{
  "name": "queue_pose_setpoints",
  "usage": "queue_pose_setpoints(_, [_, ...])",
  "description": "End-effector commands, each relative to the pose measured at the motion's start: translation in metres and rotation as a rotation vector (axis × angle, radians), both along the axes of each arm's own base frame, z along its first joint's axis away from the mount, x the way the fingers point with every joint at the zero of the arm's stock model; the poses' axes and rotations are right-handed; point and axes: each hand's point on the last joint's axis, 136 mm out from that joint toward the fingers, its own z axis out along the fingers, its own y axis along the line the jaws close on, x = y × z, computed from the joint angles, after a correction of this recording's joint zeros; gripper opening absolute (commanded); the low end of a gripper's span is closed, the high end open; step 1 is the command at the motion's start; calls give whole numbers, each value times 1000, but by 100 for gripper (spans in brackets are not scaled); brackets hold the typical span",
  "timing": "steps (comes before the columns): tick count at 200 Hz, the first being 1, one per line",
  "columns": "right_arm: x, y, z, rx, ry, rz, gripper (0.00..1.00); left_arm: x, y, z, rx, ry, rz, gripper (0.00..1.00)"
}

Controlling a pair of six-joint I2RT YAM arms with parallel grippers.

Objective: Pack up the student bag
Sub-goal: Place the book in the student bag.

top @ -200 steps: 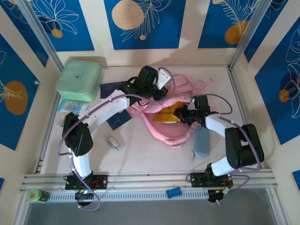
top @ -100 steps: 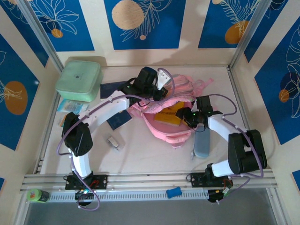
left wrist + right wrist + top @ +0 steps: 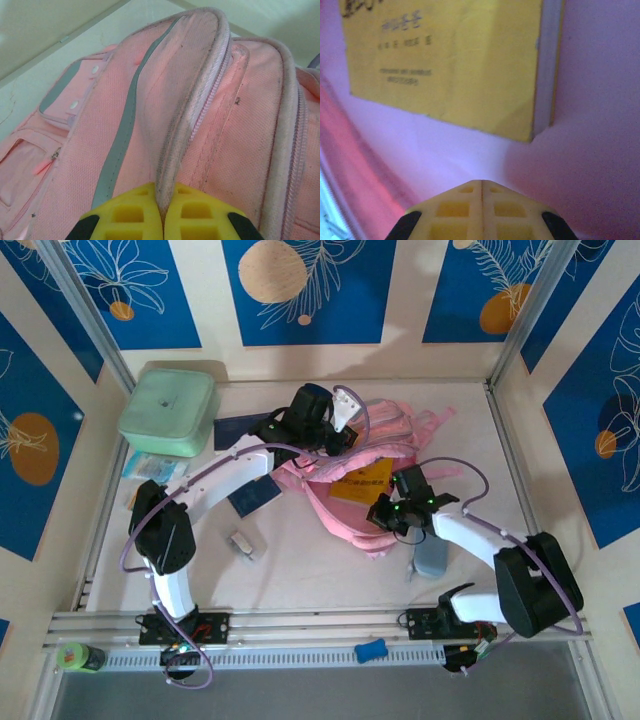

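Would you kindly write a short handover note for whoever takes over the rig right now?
Left gripper: shut on the zipper edge of the student bag, pinching the fabric at the opening.
Right gripper: shut and empty, inside the bag's opening, facing the yellow book.
Done: the yellow book lies inside the bag.
Left: the dark blue notebook, the grey-blue pouch and the mint-green box lie on the table outside the bag. They probably go in next, then the zip gets closed.
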Motion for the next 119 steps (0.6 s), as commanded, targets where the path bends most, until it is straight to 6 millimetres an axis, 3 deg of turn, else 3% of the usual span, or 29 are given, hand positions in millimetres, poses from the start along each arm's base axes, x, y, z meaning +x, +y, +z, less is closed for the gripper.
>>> queue_pose_setpoints(1, [25,-10,-3,-48,-42,-82,0,2,-5,64,-149,-112,-28,0])
queue_pose_setpoints(55, [72,-32,2,-23,-167,-247,0,0,-4,66,-148,-120,-35,0])
queue_pose_setpoints(119, [98,-58,-1,-3,-178,-383,0,3,-8,67,-157,-125,-40,0])
